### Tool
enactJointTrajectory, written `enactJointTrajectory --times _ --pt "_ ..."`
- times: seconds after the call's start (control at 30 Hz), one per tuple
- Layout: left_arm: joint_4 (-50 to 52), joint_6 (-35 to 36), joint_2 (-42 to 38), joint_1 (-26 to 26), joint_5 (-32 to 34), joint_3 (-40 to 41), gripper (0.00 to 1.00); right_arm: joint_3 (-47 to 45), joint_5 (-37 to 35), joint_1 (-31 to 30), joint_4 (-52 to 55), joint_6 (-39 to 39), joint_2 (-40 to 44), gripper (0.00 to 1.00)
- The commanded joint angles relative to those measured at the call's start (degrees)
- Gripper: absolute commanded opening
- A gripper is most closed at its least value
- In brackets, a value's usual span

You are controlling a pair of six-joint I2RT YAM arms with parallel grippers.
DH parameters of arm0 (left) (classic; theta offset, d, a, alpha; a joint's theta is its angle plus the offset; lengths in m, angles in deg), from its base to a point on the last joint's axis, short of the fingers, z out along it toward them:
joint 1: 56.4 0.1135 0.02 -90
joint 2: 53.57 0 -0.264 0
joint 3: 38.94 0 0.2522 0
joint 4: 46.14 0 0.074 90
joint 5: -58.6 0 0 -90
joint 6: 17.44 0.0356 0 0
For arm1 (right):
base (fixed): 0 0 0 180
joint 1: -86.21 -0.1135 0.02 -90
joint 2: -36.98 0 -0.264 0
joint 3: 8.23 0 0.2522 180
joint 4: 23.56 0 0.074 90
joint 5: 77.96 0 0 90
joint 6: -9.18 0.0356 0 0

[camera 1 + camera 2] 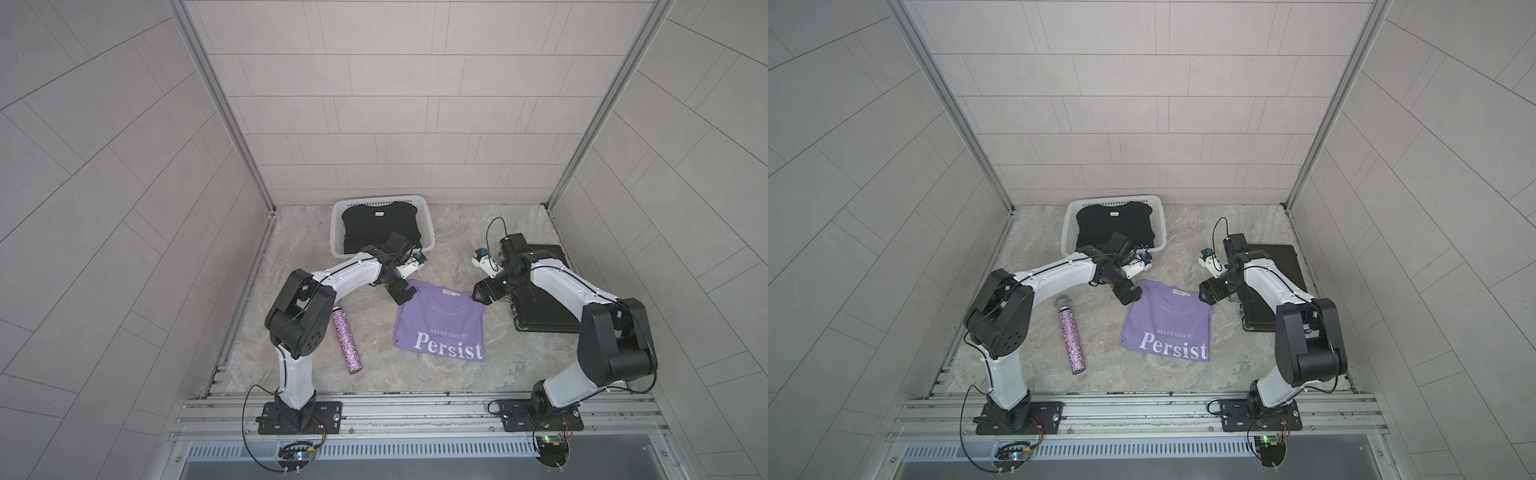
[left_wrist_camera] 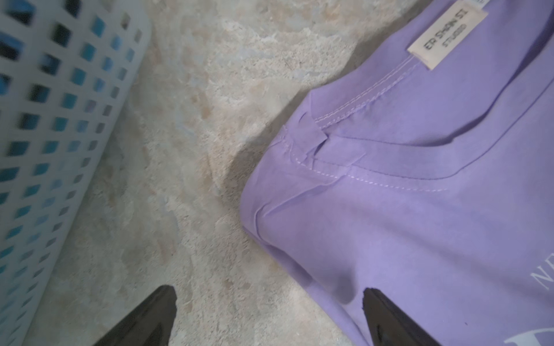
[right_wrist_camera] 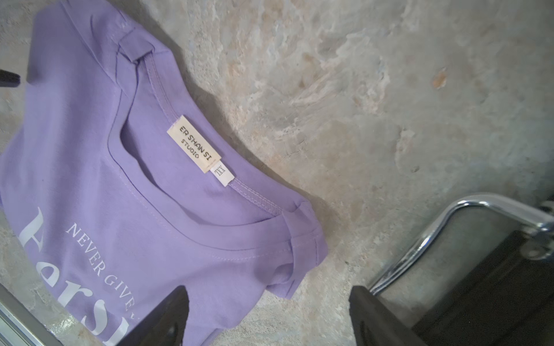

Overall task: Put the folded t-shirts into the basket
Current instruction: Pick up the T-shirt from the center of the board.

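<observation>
Nearest the bases, a glitter tube [image 1: 347,340] lies on the tabletop [image 1: 316,249] beside the left arm [image 1: 345,274]. It is not part of the job.

Just beyond it, in both top views, the lavender shirt [image 1: 440,328] lies flat and folded in the middle of the tabletop, "Persist" lettering toward the bases and collar toward the far wall. It is the only shirt outside the basket.

Both arms reach in to the collar end. The left jaws are spread and hold nothing. The left wrist view shows one finger [image 2: 144,317] over bare tabletop and the other over the shirt's edge near the shoulder fold. The right arm [image 1: 569,286] is at the opposite shoulder. Its jaws are also spread and empty, with one finger [image 3: 162,317] over the cloth by the lettering and the other beside a chrome handle. Whether any tip touches cloth I cannot tell.

Under the right arm lies a black case [image 1: 540,320], just beside the shirt.

Farthest off, against the back wall, the basket [image 1: 337,224] holds a black shirt [image 1: 378,228] on top. Blue cloth shows through its grid holes in the left wrist view, so more seems to lie beneath, though I cannot count the layers.

My reading is that the task is mostly done. What is left is to grip the lavender shirt at both shoulders, lift it, and lay it on the pile.
</observation>
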Motion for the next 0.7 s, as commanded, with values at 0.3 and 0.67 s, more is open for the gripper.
enactJointTrajectory --times 0.3,0.67 --pt "9.1 -3.4 7.4 -0.6 -3.2 -9.5 0.98 -0.4 -4.0 -2.3 -0.9 2.3 -6.0 0.85" --pt "11.4 -4.5 12.9 -0.7 -2.9 -12.4 0.94 -0.1 -3.1 -2.4 -0.8 1.6 -9.7 0.83"
